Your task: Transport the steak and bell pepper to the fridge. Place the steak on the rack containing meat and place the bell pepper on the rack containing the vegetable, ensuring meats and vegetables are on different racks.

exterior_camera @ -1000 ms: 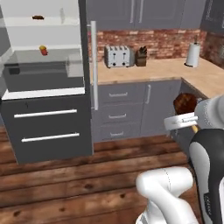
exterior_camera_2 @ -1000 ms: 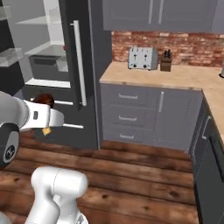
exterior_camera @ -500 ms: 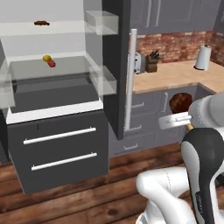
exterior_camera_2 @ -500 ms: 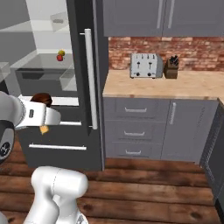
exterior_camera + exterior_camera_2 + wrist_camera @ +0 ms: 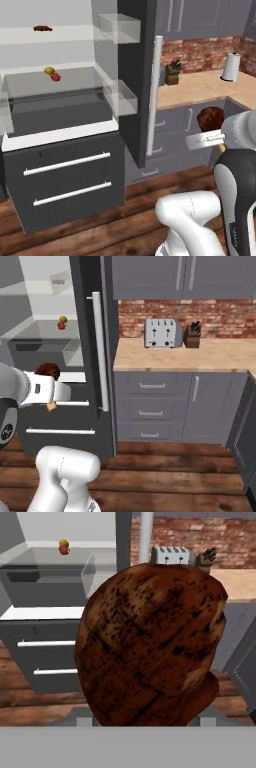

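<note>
Nearest to us, our gripper (image 5: 212, 131) is clamped on the steak (image 5: 150, 644), a rough, glossy reddish-brown lump that sits between the jaws and blocks most of the hand view. In the left base view the steak (image 5: 210, 118) rides above the white hand, held in the air above the wooden floor (image 5: 100, 227), off to the right of the fridge (image 5: 65, 165). In the right base view the same lump (image 5: 47, 371) shows just behind our forearm, in front of the fridge's lower drawers (image 5: 62, 416).

Further off, the fridge stands open, its white interior and translucent shelves exposed above two grey drawers with bar handles. On the middle shelf the bell pepper (image 5: 55, 77) lies touching the vegetable (image 5: 49, 71), a pale yellow ball just behind it. One shelf higher, at the far left, the meat (image 5: 42, 28) lies alone.

Beyond the open door, to the right, the counter (image 5: 180, 353) carries a toaster (image 5: 160, 333) and a knife block (image 5: 192, 336) against the brick wall, and a paper towel roll (image 5: 230, 67) stands at the far right.
</note>
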Tool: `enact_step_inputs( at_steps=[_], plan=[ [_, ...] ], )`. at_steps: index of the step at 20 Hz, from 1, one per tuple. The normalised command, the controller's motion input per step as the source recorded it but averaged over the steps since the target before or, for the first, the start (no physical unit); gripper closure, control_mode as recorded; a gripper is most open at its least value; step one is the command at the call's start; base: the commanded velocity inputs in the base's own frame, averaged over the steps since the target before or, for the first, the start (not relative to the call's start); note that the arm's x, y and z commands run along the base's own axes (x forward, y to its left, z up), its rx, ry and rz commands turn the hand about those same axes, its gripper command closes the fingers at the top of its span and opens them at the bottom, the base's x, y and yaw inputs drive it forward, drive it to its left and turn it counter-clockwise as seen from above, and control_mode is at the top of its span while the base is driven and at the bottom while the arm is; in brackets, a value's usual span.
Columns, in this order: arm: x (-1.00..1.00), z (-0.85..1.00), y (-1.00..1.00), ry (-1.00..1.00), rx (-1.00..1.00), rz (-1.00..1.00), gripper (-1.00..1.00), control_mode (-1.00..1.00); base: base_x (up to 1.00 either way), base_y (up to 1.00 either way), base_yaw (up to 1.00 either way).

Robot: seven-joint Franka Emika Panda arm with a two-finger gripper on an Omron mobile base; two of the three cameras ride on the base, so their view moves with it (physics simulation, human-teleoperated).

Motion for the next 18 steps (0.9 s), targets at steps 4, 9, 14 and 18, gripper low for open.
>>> enact_step_inputs(
  at_steps=[4, 9, 14, 18],
  plan=[
    [0.0, 0.0, 0.0, 0.0, 0.0, 0.0, 1.0, 1.0, 1.0, 0.1, 0.0],
    [0.0, 0.0, 0.0, 0.0, 0.0, 0.0, 1.0, 1.0, 0.23, 0.92, 0.0],
    [0.0, 0.0, 0.0, 0.0, 0.0, 0.0, 1.0, 1.0, 0.05, 0.97, 0.0],
    [0.0, 0.0, 0.0, 0.0, 0.0, 0.0, 1.0, 1.0, 0.47, 0.1, 0.07]
  ],
)
